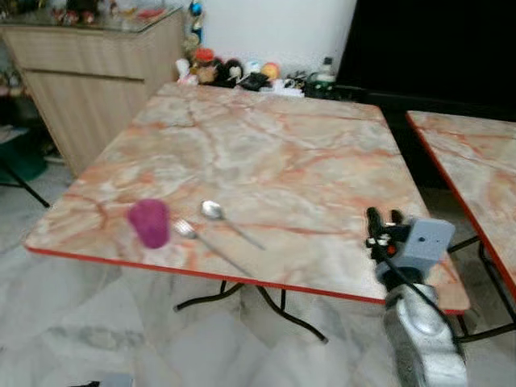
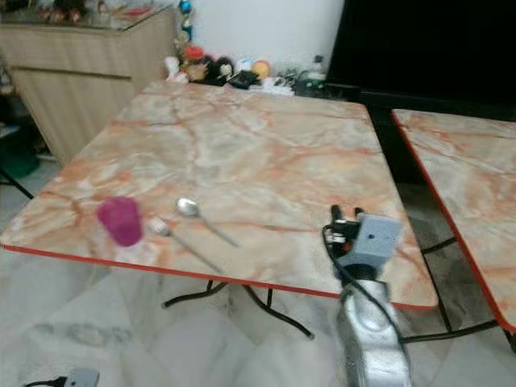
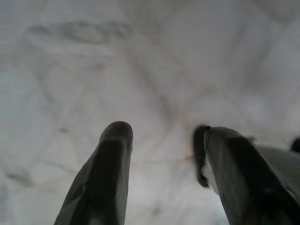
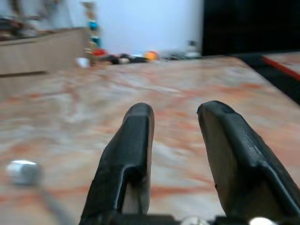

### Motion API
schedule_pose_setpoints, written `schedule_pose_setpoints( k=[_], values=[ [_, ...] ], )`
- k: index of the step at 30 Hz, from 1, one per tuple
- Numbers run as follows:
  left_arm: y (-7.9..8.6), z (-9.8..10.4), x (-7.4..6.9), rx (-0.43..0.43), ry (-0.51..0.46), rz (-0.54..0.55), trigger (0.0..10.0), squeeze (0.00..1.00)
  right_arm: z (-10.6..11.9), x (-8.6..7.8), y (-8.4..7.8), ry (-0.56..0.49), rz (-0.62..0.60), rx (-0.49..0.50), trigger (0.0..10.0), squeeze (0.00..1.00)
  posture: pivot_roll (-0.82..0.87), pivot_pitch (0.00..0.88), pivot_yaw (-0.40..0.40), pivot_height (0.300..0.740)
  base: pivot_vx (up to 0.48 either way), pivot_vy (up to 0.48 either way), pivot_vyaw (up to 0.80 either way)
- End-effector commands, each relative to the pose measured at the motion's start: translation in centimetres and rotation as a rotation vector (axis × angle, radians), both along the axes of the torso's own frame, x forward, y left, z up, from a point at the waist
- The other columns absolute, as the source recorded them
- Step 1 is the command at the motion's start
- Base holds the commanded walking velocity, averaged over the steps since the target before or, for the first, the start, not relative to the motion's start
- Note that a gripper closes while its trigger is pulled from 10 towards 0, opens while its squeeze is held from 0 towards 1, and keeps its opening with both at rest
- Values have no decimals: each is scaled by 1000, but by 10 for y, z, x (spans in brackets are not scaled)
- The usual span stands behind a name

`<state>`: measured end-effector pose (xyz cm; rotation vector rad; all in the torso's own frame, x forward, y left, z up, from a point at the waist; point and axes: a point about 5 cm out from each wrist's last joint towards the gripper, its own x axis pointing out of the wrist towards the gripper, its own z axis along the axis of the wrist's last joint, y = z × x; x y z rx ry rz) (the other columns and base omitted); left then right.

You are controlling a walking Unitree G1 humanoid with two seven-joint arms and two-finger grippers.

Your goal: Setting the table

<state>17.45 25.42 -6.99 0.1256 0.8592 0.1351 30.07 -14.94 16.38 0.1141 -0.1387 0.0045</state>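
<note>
A marbled table [image 1: 274, 153] with a red edge stands in front of me. Near its front left lie a magenta cup [image 1: 149, 222], a metal fork [image 1: 211, 247] and a metal spoon [image 1: 230, 220] side by side. My right gripper [image 1: 384, 219] hovers over the table's front right part, open and empty; in its wrist view the fingers [image 4: 136, 140] point across the tabletop, with the spoon's bowl [image 4: 21, 171] blurred off to one side. My left gripper [image 3: 161, 136] hangs open over the pale floor.
A second marbled table [image 1: 472, 161] stands to the right with a narrow gap between. A wooden cabinet [image 1: 89, 72] is at the back left. Toys and small items [image 1: 242, 74] crowd the table's back edge. Pale marble floor [image 1: 97, 322] lies in front.
</note>
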Motion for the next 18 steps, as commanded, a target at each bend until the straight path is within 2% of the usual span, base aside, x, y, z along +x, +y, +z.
schedule_pose_setpoints(
  k=[1, 13, 18],
  values=[
    [-4, -5, -8, -15, 26, 10, 10000, 0, 0, 0, -9, 3, -27, -15, 10000, 0, 17, 101, -34, 740, 0, 480, 0],
    [-4, -6, -9, -14, 27, 10, 10000, 0, -2, -2, -6, 14, -16, -15, 10000, 0, 20, 108, -38, 740, 0, 480, 0],
    [-5, -6, -10, -10, 27, 3, 10000, 0, -2, -2, -8, 15, -20, -15, 10000, 0, 19, 112, -41, 740, 0, 69, 0]
  ],
)
